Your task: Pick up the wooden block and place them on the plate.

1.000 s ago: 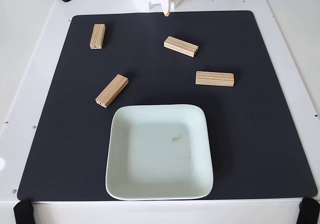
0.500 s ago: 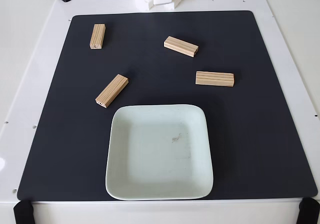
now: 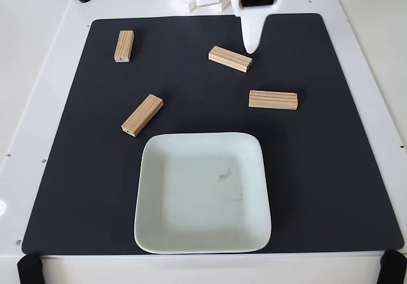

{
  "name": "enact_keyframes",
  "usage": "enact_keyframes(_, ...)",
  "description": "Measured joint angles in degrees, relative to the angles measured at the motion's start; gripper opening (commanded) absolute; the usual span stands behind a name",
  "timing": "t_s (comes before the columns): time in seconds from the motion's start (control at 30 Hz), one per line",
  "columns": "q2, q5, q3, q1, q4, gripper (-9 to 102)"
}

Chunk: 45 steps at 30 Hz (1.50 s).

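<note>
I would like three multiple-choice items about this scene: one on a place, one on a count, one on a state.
1. Which block lies nearest the gripper in the fixed view?
A. the far-left block
B. the top middle block
C. the block by the plate's left corner

2. How many blocks lie on the mat?
A. two
B. three
C. four

3. What is the state of the plate?
A. it holds no block
B. it holds one block
C. it is turned upside down

Key:
1 B: the gripper's tip hangs just above the right end of the top middle block.
2 C: that block, the far-left block, the diagonal block and the grooved right block make four.
3 A: only a small smudge marks its inside, and it sits rim up.
</note>
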Motion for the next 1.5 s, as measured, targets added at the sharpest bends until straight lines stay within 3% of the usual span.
enact_keyframes(0.17, -8.00, 4.22, -4.13, -0.53, 0.00, 0)
enact_keyframes(0.53, -8.88, 11.95, -4.22, -4.66, -2.37, 0)
enact_keyframes(0.83, -7.65, 12.83, 1.23, -5.36, -5.19, 23)
enact_keyframes(1.1, -1.85, 12.83, 11.95, -5.98, -11.07, 23)
enact_keyframes(1.5, -1.49, 12.83, 13.10, -5.71, -15.12, 23)
